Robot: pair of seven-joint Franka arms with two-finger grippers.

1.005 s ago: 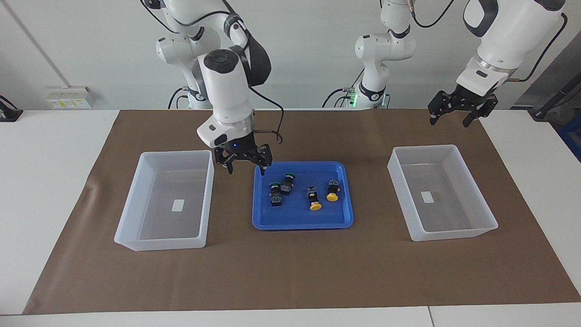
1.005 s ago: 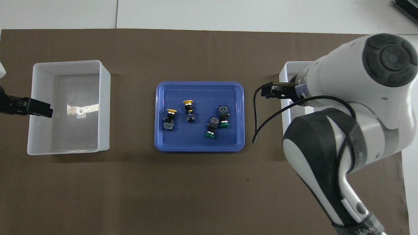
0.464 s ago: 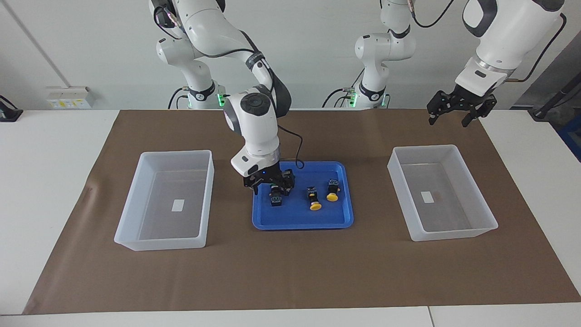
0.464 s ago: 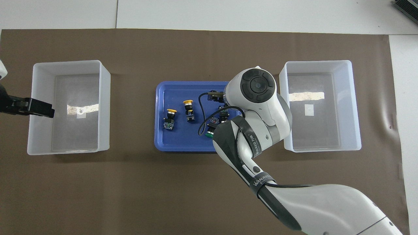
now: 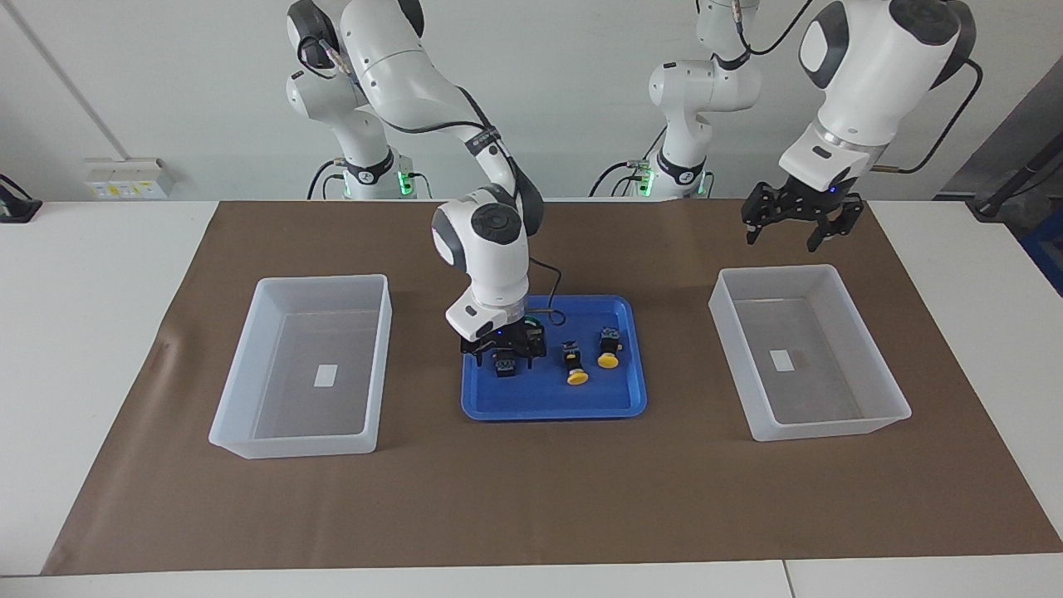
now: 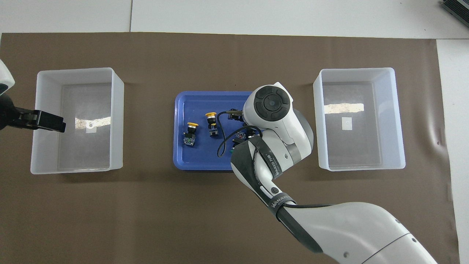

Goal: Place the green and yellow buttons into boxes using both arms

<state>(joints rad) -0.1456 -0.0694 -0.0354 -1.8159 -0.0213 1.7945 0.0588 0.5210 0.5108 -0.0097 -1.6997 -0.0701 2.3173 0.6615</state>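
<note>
Down in the blue tray (image 5: pixel 552 409), the right gripper (image 5: pixel 503 359) sits low with its fingers apart, one on each side of a green button (image 5: pixel 504 364). It does not look like it is squeezing it. A second green button (image 5: pixel 529 334) is just beside it, half hidden by the gripper, on the side nearer the robots. The arm covers most of both green buttons in the overhead view.

Two yellow buttons also lie in the tray, toward its left-arm edge. One yellow button (image 5: pixel 574 367) lies near the middle of the tray. The other yellow button (image 5: pixel 609 350) lies close to the tray's left-arm edge. All four buttons lie on their sides.

The tray sits in the middle of the brown mat (image 5: pixel 531 515). A white box (image 5: pixel 304 368) stands at the right arm's end of the mat, and another white box (image 5: pixel 807 352) at the left arm's end. Each box holds only a small white sticker.

The left gripper (image 5: pixel 791 223) hangs in the air with its fingers wide, over the edge of its box.
</note>
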